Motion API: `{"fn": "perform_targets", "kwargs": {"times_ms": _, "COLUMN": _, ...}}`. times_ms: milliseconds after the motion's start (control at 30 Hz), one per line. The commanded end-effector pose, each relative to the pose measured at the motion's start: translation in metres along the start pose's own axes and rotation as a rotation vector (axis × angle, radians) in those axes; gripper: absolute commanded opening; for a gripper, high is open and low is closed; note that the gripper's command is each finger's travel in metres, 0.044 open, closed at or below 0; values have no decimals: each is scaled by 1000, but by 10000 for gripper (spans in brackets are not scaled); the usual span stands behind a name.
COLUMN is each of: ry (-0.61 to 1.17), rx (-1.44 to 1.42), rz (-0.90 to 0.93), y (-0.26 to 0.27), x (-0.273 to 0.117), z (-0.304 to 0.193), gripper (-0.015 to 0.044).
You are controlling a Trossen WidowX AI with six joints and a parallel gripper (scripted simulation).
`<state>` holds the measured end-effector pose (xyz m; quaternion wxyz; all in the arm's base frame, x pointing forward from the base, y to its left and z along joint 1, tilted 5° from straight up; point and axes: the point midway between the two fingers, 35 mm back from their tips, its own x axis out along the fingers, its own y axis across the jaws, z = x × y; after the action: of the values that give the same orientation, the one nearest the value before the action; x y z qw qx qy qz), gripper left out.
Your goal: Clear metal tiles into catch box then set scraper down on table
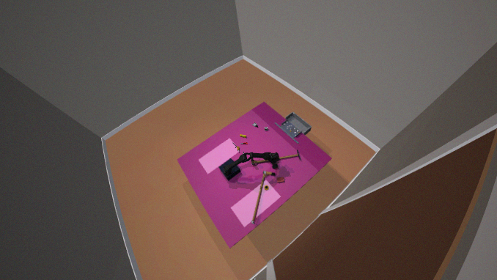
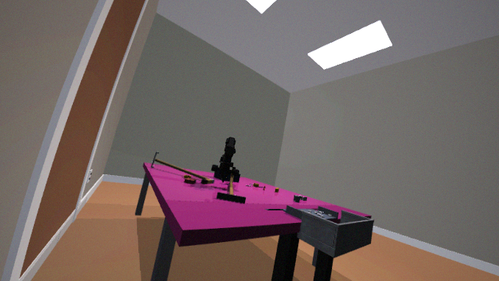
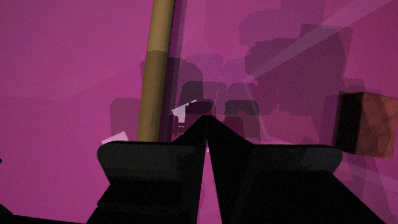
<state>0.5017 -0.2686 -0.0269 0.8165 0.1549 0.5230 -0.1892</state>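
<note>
The steel bench plate (image 1: 296,133) and the catch box (image 1: 306,132) (image 2: 353,238) beyond it stand at the table's far edge. Several small tiles (image 1: 293,127) (image 2: 319,213) show on the plate; their exact number is unclear. A wooden-handled tool (image 1: 289,157) (image 2: 231,187) (image 3: 156,65) with a wide dark head lies under the arm. Another long wooden-handled tool (image 1: 259,199) (image 2: 180,169) has a thin upright grey end. I cannot tell for certain which is the scraper. My gripper (image 3: 206,119) (image 1: 275,166) is shut and empty, above the table, beside the first tool's handle.
A reddish block (image 1: 280,179) (image 2: 190,181) (image 3: 378,125) and a yellow ring (image 1: 266,188) lie near the second tool. Small yellow pieces (image 1: 243,135), a red one (image 1: 244,143) and grey ones (image 1: 255,124) lie across the arm. A thin grey bar (image 1: 286,133) borders the plate.
</note>
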Motion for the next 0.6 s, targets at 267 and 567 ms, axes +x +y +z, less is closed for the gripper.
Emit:
{"fn": "perform_targets", "kwargs": {"times_ms": 267, "ry": 10, "rx": 6, "rz": 10, "y": 1, "x": 26, "z": -20, "gripper": 0}}
{"fn": "perform_targets", "kwargs": {"times_ms": 567, "ry": 10, "rx": 6, "rz": 10, "y": 6, "x": 27, "z": -20, "gripper": 0}}
